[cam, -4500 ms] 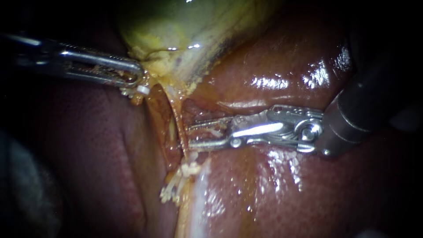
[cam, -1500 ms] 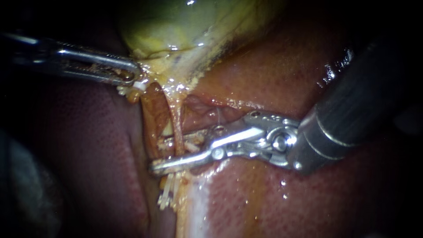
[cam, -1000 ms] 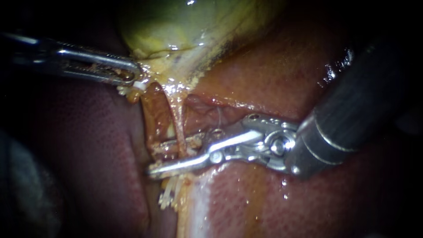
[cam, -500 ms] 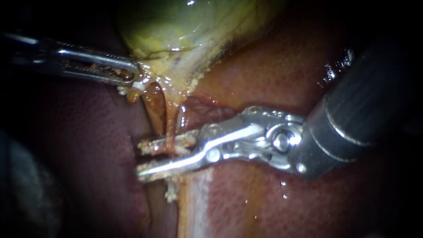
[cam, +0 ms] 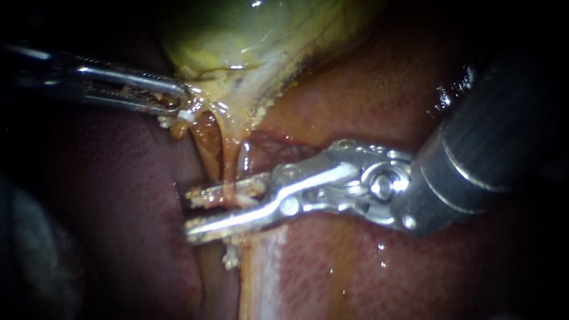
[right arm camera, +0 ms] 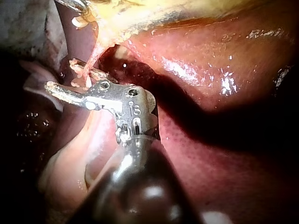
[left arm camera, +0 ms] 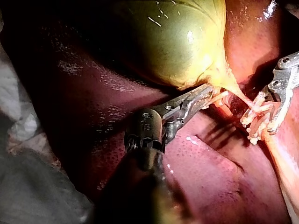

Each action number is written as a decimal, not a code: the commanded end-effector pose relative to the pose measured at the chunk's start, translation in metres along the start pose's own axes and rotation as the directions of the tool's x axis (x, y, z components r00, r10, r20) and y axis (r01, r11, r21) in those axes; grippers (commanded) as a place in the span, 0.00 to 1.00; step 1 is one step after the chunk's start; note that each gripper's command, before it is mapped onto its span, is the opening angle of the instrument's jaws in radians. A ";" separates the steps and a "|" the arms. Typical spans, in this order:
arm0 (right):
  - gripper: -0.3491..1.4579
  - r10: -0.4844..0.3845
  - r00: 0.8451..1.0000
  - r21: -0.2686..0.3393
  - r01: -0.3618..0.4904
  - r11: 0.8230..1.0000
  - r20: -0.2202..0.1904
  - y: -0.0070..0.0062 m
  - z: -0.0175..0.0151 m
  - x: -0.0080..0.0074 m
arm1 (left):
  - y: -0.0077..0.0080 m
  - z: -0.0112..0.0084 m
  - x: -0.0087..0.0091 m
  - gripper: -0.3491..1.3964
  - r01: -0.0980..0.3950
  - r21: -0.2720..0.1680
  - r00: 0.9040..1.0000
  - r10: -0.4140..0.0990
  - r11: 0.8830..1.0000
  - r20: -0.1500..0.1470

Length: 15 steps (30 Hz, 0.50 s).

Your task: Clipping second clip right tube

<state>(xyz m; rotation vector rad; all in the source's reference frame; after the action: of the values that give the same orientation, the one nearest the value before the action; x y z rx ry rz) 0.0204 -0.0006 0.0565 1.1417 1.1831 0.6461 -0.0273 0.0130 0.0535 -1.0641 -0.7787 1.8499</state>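
My right instrument (cam: 191, 211) comes in from the right over the liver (cam: 367, 272). Its jaws stand open, with a narrow gap. A thin yellow-orange tube (cam: 228, 163) hangs from the gallbladder (cam: 255, 35) neck and runs down into that gap. Pale crumbs stick to both jaws. In the right wrist view the right instrument (right arm camera: 63, 74) shows the same straddle. My left instrument (cam: 178, 105) is shut on tissue at the gallbladder neck, holding it taut. The left wrist view shows that grip of the left instrument (left arm camera: 208, 95) beside the gallbladder (left arm camera: 177, 42).
White clip-like bits (cam: 228, 259) lie just below the right instrument's lower jaw. A small white piece (cam: 185, 116) sits at the left instrument's tip. Dark red liver (cam: 118, 195) lies to the left of the tube. Grey cloth (left arm camera: 32, 186) borders the field.
My right instrument has slid left across the tube, so its open jaws now straddle it and reach past it. The jaw gap has narrowed slightly. The left instrument has held still.
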 end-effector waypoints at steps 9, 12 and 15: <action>0.41 -0.012 1.000 0.009 0.012 1.000 0.012 0.0001 0.0002 -0.0007 | 0.0000 0.0000 0.0000 0.00 0.000 0.000 1.000 0.000 1.000 0.000; 0.41 -0.017 1.000 0.014 0.017 1.000 0.020 0.0002 0.0005 -0.0014 | 0.0000 0.0000 0.0000 0.00 0.000 0.000 1.000 0.000 1.000 0.000; 0.40 -0.012 1.000 0.017 0.012 1.000 0.024 0.0001 0.0006 -0.0016 | 0.0000 0.0000 0.0000 0.00 0.000 0.000 1.000 0.000 1.000 0.000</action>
<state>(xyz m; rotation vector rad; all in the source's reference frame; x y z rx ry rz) 0.0205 -0.0021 0.0572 1.1511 1.1756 0.6126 -0.0273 0.0130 0.0535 -1.0644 -0.7790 1.8500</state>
